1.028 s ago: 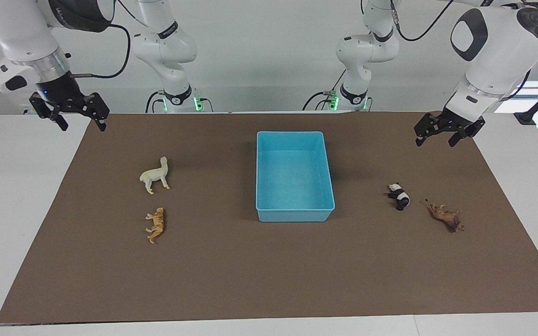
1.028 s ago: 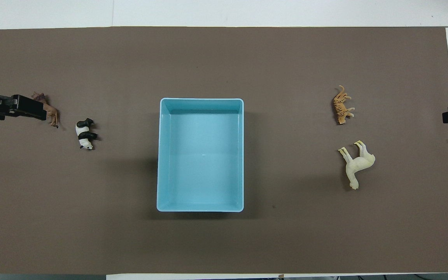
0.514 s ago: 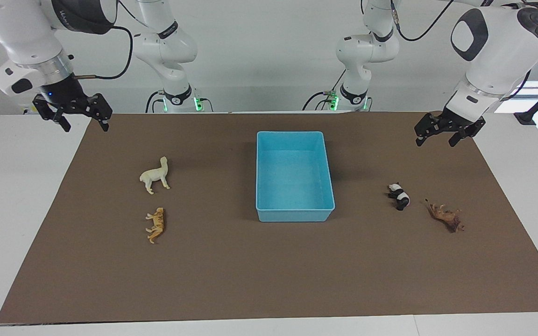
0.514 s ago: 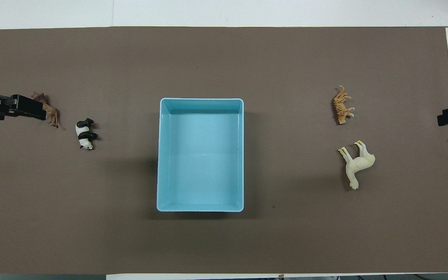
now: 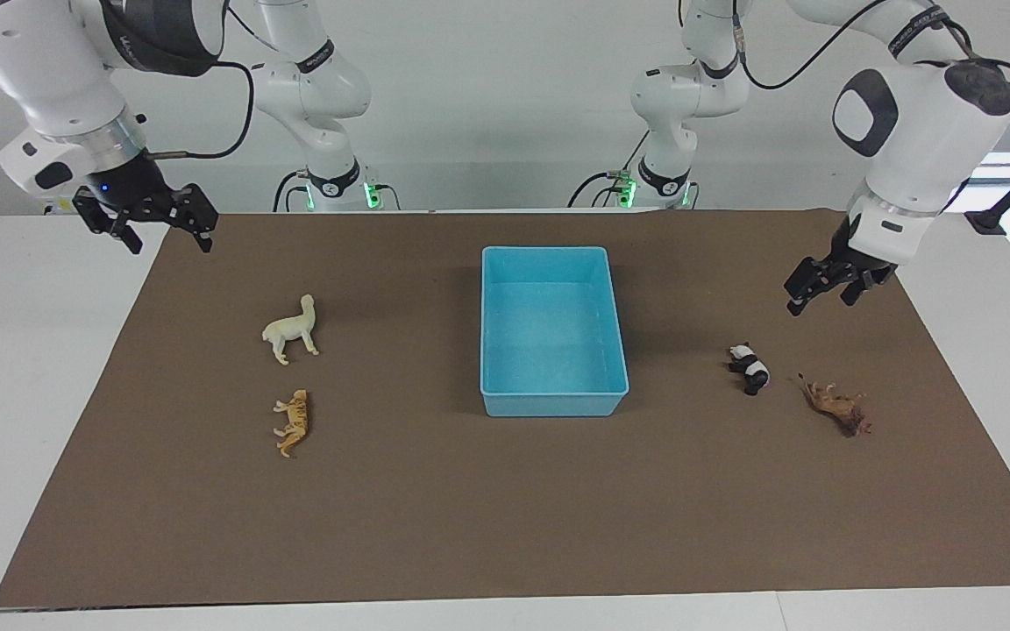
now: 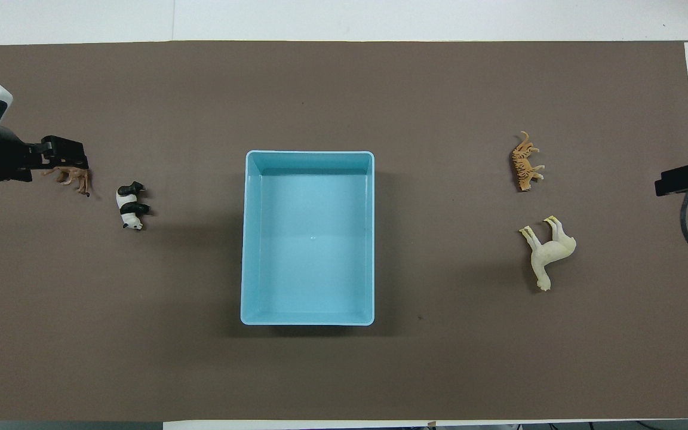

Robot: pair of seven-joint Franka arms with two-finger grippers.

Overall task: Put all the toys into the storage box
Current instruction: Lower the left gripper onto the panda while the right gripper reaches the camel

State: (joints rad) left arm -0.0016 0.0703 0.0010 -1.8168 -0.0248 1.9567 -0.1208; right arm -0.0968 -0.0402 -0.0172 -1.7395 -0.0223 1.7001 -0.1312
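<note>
The light blue storage box (image 5: pixel 553 401) stands empty at the mat's middle; its rim (image 6: pixel 308 154) shows from above. The cream llama (image 5: pixel 293 329) and orange tiger (image 5: pixel 293 422) lie toward the right arm's end, also seen from above as llama (image 6: pixel 550 251) and tiger (image 6: pixel 524 162). The panda (image 5: pixel 750 368) and brown lion (image 5: pixel 838 408) lie toward the left arm's end, seen from above as panda (image 6: pixel 130 206) and lion (image 6: pixel 76 178). My left gripper (image 5: pixel 821 298) is open and empty in the air, over the lion's edge in the overhead view (image 6: pixel 75 160). My right gripper (image 5: pixel 167 235) is open and empty over the mat's right edge in the overhead view.
A brown mat (image 5: pixel 470 508) covers most of the white table (image 5: pixel 32 368). White table strips run along both ends of the mat. The arm bases stand along the robots' edge of the table.
My left gripper has come down and moved over the lion's edge, toward the panda and lion. My right gripper has shifted a little inward over the mat's right edge in the overhead view. The toys and box have not moved.
</note>
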